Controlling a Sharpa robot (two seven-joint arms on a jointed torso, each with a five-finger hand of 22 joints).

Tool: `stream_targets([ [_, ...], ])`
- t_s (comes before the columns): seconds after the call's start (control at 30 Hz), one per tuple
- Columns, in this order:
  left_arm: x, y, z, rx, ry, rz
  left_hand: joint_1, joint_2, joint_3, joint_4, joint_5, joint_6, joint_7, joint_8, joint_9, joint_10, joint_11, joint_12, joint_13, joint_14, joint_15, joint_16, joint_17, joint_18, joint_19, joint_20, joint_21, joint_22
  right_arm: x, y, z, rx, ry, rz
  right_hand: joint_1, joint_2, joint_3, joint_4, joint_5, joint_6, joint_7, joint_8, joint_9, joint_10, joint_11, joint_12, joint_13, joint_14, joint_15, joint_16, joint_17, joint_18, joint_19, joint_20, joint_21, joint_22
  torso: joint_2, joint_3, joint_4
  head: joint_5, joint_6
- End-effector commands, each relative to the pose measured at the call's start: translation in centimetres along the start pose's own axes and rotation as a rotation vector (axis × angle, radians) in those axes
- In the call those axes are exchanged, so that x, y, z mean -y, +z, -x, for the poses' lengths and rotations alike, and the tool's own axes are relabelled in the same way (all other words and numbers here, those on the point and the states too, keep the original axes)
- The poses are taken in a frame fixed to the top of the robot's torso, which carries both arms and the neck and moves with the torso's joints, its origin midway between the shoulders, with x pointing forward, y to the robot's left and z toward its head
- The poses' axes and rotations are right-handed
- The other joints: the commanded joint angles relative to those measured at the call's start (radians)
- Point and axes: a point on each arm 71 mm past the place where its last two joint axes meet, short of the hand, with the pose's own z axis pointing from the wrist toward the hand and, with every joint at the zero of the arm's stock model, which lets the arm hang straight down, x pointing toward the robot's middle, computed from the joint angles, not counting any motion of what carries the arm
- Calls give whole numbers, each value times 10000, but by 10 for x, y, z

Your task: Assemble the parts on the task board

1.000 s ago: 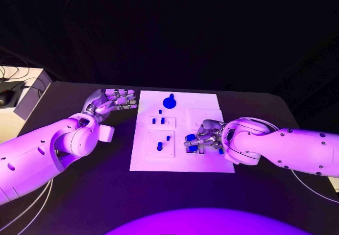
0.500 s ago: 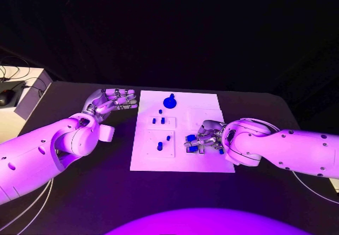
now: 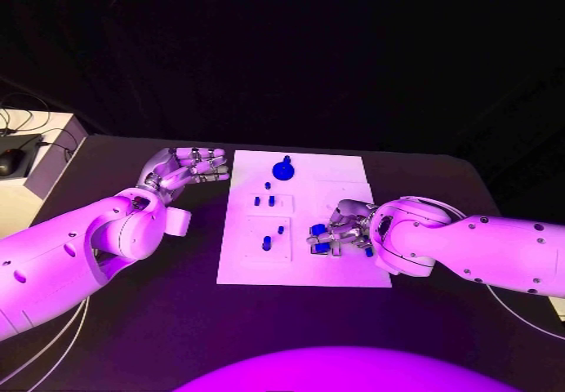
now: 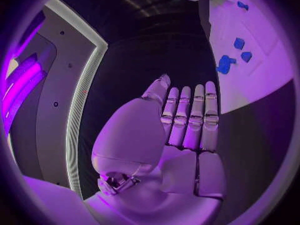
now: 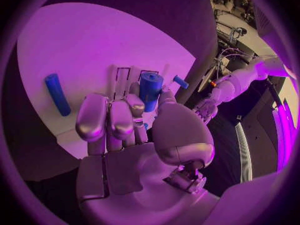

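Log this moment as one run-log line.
task: assemble parts | left hand: open, beside board, holds nothing | right hand: over board, fingers at blue cylinder, grasp unclear

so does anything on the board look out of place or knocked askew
Nothing stands out. The task board lies flat, the blue parts stand on it, the right hand works at one and the left hand is beside the board.

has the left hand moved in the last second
No. The left hand sits beside the task board's far left corner, just as it did a second ago.
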Motion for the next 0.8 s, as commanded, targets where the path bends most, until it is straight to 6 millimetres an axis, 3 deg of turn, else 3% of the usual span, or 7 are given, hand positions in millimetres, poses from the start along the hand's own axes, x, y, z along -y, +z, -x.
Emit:
stream_targets([
  [0.03,1,0,-2,-156,-123,-43,2,-49,-15,63,23,-30,29,-24,-16,-26,32,-18,-14,-62,-3,-20,-5,184,-5,45,15,-13,1,1,-8,-337,-209,-26,-244,-295,325,-81,-442,-13,7,-102,-138,-66,-16,-55,-21,-8,9,-75,-8,-15,699,-28,-69,1333,-2,-2,-1,18,-8],
  [0.2,1,0,-2,-139,-126,-36,-4,-55,-37,76,22,-39,39,-25,-16,-33,35,-17,-13,-73,1,-20,-5,184,-9,49,14,-13,1,2,-7,-268,-172,-22,-323,-669,698,298,-965,9,30,-183,-300,-84,6,-62,-43,-7,22,-88,-2,-5,701,-10,-95,1334,-1,0,4,16,-19],
  [0.3,1,0,-1,-119,-143,-23,-76,-27,-64,151,24,-76,67,-28,-18,-51,45,-17,-12,-80,9,-20,-5,182,-12,57,12,-15,1,2,-6,-195,-129,-18,-400,-967,1043,701,-1280,18,26,-178,-350,-90,11,-59,-58,-1,16,-90,9,-3,702,-9,-93,1336,3,5,-2,22,-7],
  [0.8,1,0,-2,-120,-163,-19,-71,-26,-88,185,20,-95,82,-24,-16,-65,53,-17,-12,-96,14,-21,-4,185,-14,60,12,-15,2,1,-5,-15,-13,9,-692,-1528,1504,1803,-2072,33,13,-104,-371,-49,-13,26,-40,8,12,-53,53,-14,708,-20,14,1356,2,12,4,31,-8],
])
